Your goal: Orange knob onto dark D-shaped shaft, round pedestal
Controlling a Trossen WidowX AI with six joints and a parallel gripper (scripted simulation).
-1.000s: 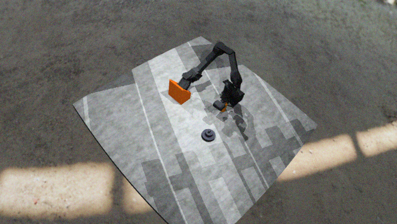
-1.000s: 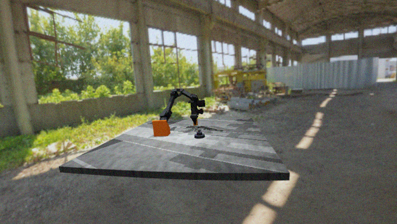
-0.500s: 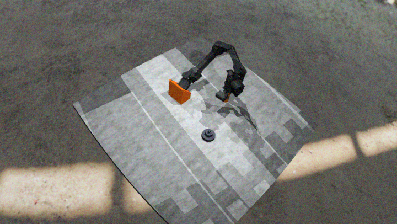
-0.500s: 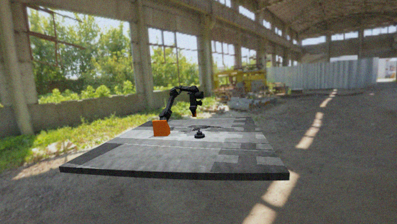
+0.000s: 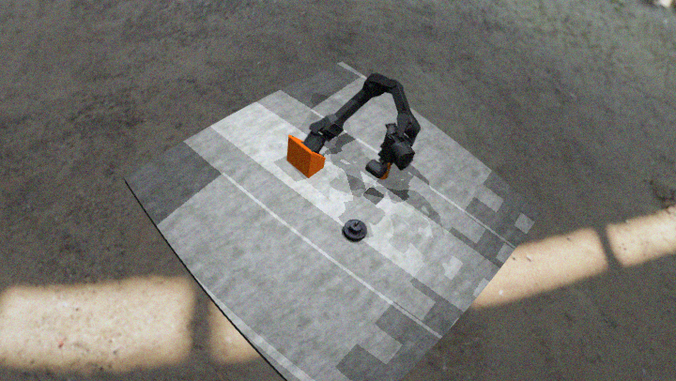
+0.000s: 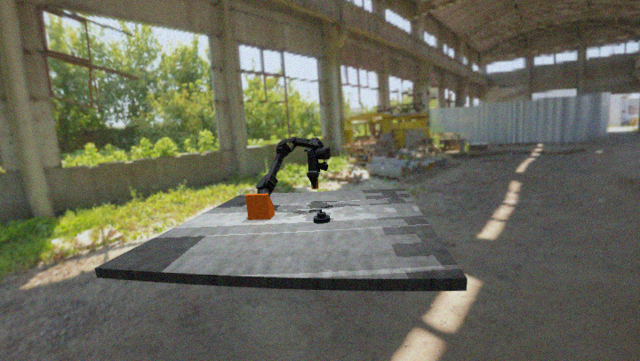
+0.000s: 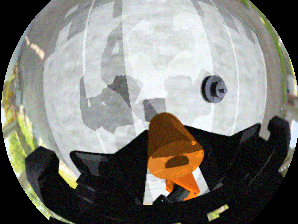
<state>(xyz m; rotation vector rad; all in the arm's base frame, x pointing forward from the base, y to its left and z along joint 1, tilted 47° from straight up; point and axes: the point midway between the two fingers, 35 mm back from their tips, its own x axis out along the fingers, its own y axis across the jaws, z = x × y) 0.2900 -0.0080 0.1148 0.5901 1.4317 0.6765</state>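
Observation:
The orange knob [image 5: 386, 173] [image 6: 316, 184] [image 7: 170, 131] is between the fingers of my gripper [image 5: 382, 172] [image 6: 314, 183] [image 7: 165, 131], which is shut on it and holds it well above the table. In the wrist view a dark D-shaped opening shows in the knob's near end. The dark round pedestal [image 5: 353, 234] [image 6: 321, 220] [image 7: 206, 89] stands on the table with its short shaft [image 5: 356, 223] [image 6: 321, 212] [image 7: 222, 90] upright and bare. The pedestal is to the right of the knob in the wrist view, apart from it. The shaft's flat side cannot be made out.
The orange block [image 5: 299, 156] [image 6: 258, 207] stands at the foot of the arm, on the left in the top and exterior views. The patched grey table [image 5: 265, 265] [image 6: 277, 251] carries the arm, block and pedestal. Its front edge shows in the exterior view.

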